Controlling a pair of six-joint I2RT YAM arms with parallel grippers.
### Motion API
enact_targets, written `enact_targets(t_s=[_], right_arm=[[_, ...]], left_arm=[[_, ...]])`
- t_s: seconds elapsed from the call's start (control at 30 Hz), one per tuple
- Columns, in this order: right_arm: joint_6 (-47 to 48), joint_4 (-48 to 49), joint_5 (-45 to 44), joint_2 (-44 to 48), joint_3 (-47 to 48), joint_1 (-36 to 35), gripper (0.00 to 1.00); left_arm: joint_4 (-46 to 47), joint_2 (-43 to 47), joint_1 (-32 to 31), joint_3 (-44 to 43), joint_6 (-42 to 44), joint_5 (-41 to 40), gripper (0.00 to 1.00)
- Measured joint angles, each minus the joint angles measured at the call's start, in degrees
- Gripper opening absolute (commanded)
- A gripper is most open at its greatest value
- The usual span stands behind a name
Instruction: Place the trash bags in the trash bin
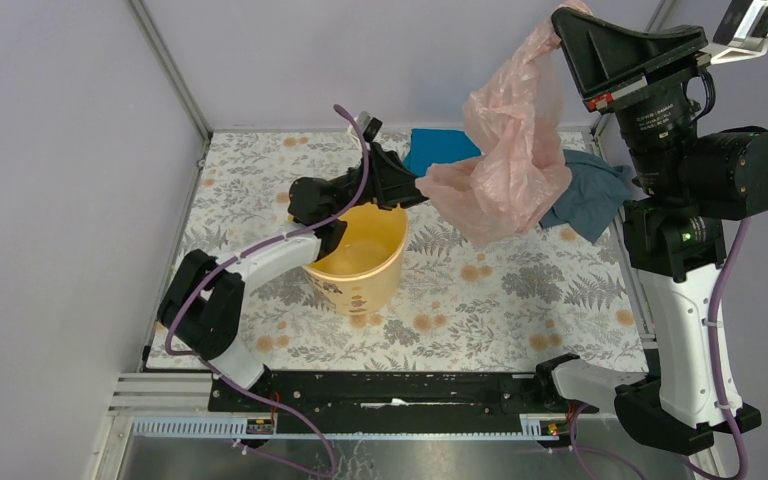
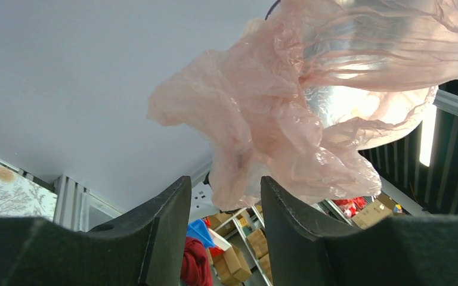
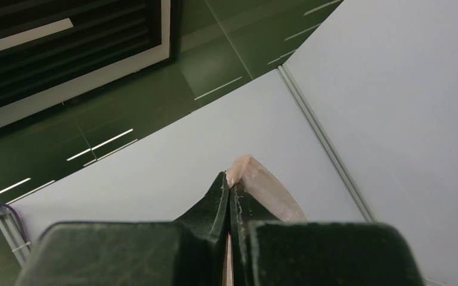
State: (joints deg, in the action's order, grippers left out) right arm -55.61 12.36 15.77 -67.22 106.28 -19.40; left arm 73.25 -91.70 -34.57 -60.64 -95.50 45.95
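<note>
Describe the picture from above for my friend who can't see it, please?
The right gripper, high in the air, pinches the top of a wrinkly pink trash bag that hangs over a flowery table. The left gripper reaches to the bag's lower edge, above a yellow bucket. A blue cloth and a grey-blue cloth lie behind.

One pink bag [image 1: 505,150], hanging from the right tool [image 1: 563,14]. One yellow bucket [image 1: 360,270], beside and below the left tool [image 1: 422,183]. Two tools. Two cloths: a blue cloth [image 1: 438,148] just beyond the left tool, a grey cloth [image 1: 590,195] below the right tool. One counter [image 1: 520,300].
</note>
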Motion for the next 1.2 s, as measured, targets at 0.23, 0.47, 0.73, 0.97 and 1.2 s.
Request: enact_targets(t_s=[0.23, 0.47, 0.73, 0.97, 1.2], right_arm=[[-0.42, 0.52, 0.00, 0.09, -0.04, 0.00, 0.00], [-0.87, 1.18, 0.00, 0.09, -0.04, 0.00, 0.00], [-1.22, 1.55, 0.00, 0.11, -0.04, 0.00, 0.00], [-1.18, 1.64, 0.00, 0.11, -0.04, 0.00, 0.00], [7.78, -7.32, -0.50, 3.87, -1.77, 0.00, 0.00]], left_arm=[[-0.81, -0.09, -3.02, -1.40, 1.60, -0.22, 0.49], [-1.90, -1.60, -4.70, -2.29, 2.73, -0.48, 0.43], [-4.26, -5.20, -4.87, -5.70, 2.80, -1.01, 0.44], [-4.39, -5.31, -5.49, -6.86, 3.13, -1.40, 0.18], [-15.54, -3.69, -1.22, -6.86, 8.37, -0.85, 0.00]])
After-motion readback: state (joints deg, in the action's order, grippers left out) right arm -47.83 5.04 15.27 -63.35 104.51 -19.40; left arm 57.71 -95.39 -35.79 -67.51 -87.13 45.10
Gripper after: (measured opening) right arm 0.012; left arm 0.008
